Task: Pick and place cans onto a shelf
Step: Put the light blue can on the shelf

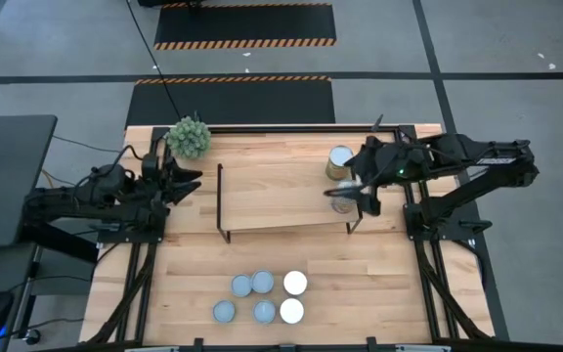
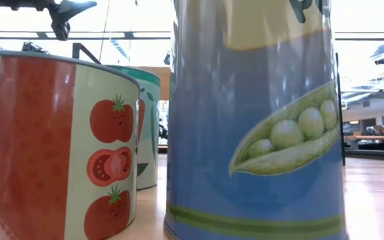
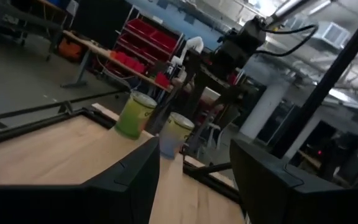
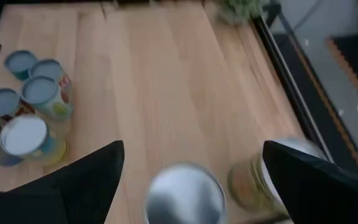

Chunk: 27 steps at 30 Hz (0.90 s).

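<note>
High view | right hand (image 1: 355, 192) open over shelf (image 1: 262, 200) can (image 1: 343, 203) | left hand (image 1: 192, 176) half-open, empty

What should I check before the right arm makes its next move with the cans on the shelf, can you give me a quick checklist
1. Right gripper open: ok, its jaws stand wide, one on each side of a silver-topped can.
2. That can released and upright on the shelf: cannot tell, no clear gap or contact shows.
3. Second can on the shelf standing upright: ok.
4. Cans left on the table: ok, six stand grouped near the front edge, four blue-topped cans and two white-topped cans.
5. Left gripper out of the way: ok, by the green plant, holding nothing.
</note>
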Tool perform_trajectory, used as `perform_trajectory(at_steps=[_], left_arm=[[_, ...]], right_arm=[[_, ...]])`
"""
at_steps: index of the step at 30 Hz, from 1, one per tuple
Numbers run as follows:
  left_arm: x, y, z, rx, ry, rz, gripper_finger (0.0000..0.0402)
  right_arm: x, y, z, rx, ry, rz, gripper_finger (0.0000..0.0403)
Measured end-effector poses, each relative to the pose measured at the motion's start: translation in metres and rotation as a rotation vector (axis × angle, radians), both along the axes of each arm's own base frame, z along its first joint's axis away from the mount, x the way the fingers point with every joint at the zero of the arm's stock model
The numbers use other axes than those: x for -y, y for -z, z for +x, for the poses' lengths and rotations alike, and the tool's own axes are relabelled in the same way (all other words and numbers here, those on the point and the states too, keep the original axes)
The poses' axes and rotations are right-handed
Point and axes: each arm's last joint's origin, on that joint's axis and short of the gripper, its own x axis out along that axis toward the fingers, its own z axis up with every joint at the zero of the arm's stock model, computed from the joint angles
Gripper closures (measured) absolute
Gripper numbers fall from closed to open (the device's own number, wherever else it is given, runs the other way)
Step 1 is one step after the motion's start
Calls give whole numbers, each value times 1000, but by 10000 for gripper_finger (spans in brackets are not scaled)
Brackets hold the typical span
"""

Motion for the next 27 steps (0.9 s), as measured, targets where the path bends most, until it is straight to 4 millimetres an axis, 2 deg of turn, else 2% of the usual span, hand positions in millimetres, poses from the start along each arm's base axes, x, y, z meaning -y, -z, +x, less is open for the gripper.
perform_trajectory(at_steps=[8, 15, 22, 27], left_arm=[[0, -23, 8, -87, 1, 107, 200], [2, -41, 10, -138, 60, 116, 200], [2, -53, 8, -124, 72, 118, 200], [3, -55, 6, -125, 108, 120, 200]], right_arm=[[-34, 15, 49, 30, -112, 3, 11], [-65, 34, 79, 14, -212, 31, 15], [-92, 39, 112, -24, -290, 66, 29], [-113, 63, 134, -141, -384, 111, 28]])
